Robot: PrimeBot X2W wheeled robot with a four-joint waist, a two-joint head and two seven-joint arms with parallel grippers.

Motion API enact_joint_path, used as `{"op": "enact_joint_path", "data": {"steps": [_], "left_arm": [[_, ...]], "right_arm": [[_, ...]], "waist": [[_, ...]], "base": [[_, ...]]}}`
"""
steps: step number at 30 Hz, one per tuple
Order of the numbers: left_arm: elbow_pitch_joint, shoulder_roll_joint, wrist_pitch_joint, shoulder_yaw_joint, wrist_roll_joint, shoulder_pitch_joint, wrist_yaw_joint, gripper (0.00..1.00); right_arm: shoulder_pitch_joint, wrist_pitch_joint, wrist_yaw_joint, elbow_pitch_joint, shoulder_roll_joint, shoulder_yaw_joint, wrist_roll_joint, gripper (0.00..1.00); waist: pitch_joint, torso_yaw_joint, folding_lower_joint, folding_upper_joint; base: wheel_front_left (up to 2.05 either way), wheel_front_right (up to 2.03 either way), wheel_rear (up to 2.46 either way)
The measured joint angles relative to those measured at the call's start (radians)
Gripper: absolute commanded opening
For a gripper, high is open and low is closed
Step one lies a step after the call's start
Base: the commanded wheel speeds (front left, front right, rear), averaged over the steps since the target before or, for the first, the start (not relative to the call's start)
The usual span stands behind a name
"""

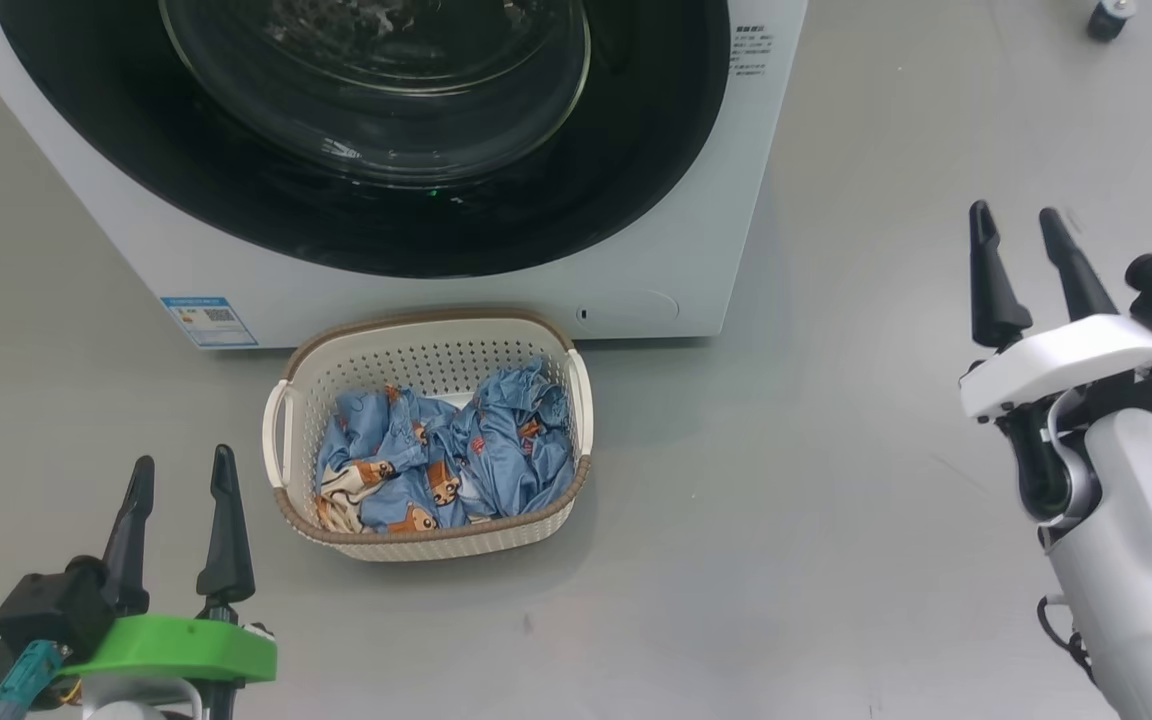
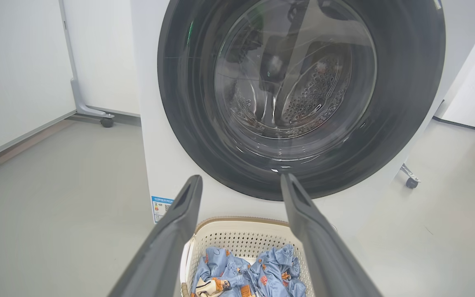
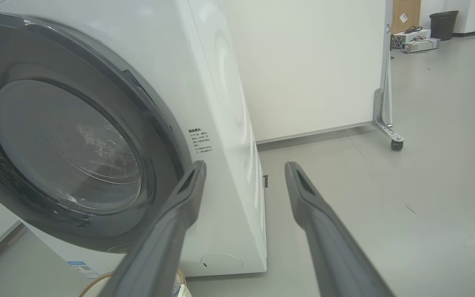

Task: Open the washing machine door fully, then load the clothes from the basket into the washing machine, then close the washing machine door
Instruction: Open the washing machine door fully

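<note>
Reaching for the shut door (image 1: 636, 180) across the top, the grip could slip off its glossy rim or the reach bump the basket (image 1: 426, 325) of clothes (image 1: 456, 450) at centre, while left gripper (image 1: 183, 460), lower left, and right gripper (image 1: 1016, 212), right edge, gape empty.

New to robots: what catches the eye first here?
The washing machine door, a black ring round a glass bowl, is shut at the head view's top. Before it on the floor sits the basket of blue clothes. The left end effector, lower left, and right end effector, far right, stand open.
</note>
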Motion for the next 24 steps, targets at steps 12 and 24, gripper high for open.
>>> {"op": "enact_joint_path", "data": {"steps": [12,24], "left_arm": [[-0.002,-0.002,0.000,-0.016,0.011,-0.034,-0.002,1.00],[-0.003,-0.010,0.000,-0.026,0.016,-0.057,-0.002,1.00]], "right_arm": [[-0.097,0.011,0.005,0.026,-0.029,-0.046,0.084,1.00],[-0.185,0.045,0.005,0.029,-0.065,-0.053,0.188,0.00]], "waist": [[0.059,0.048,-0.0001,0.0000],[0.096,0.084,0.0000,0.0000]], "base": [[0.00,0.00,0.00],[0.00,0.00,0.00]]}}
